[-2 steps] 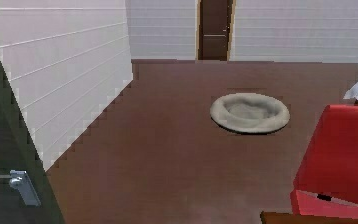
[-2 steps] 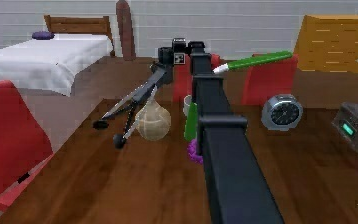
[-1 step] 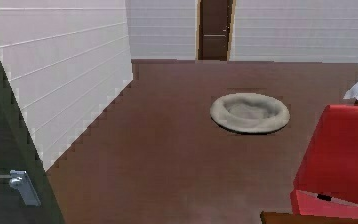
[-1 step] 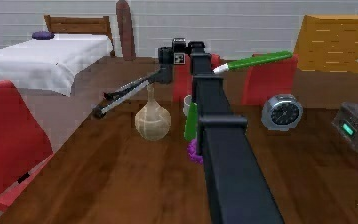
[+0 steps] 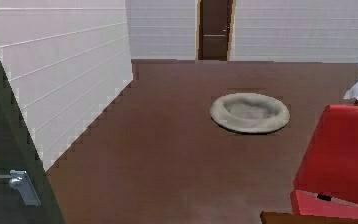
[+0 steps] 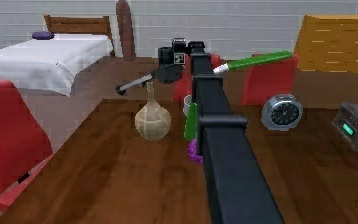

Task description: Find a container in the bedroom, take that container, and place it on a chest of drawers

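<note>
Bedroom: white bed (image 6: 47,55) at ten o'clock, wooden table (image 6: 97,170) in front. A tan vase (image 6: 152,120), likely the container, stands on the table near the gripper (image 6: 132,84); whether it holds anything, or how its fingers are set, cannot be told. Lifting and placing on a chest of drawers apparently remain

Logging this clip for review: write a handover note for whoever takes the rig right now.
Gripper: extended at the wooden table, near the tan vase; cannot tell whether it holds anything.
Things: vase and a white cup stand on the table; bed beyond.
Done: bedroom found, nothing placed yet.
Left: take a container, carry it to a chest of drawers, perhaps the wooden unit behind, set it down.
</note>
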Motion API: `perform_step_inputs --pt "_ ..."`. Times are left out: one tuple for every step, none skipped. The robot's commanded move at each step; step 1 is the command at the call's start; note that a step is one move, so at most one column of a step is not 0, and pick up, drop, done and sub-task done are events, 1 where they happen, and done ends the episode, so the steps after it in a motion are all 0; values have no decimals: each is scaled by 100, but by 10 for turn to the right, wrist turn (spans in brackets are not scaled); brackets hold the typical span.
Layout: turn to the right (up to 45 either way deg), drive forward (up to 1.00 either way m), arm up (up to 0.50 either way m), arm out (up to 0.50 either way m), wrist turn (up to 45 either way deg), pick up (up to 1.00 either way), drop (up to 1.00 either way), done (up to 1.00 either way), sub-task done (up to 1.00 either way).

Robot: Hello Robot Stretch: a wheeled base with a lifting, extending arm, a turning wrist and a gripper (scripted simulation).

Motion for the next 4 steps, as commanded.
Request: perform_step_inputs --pt "0 0 0 0 240 0 0 0 0" --pt "0 0 -24 0 0 0 0 0 0" --pt "0 0 0 0 0 100 0 0 0" --pt "0 0 10 0 0 0 0 0 0"
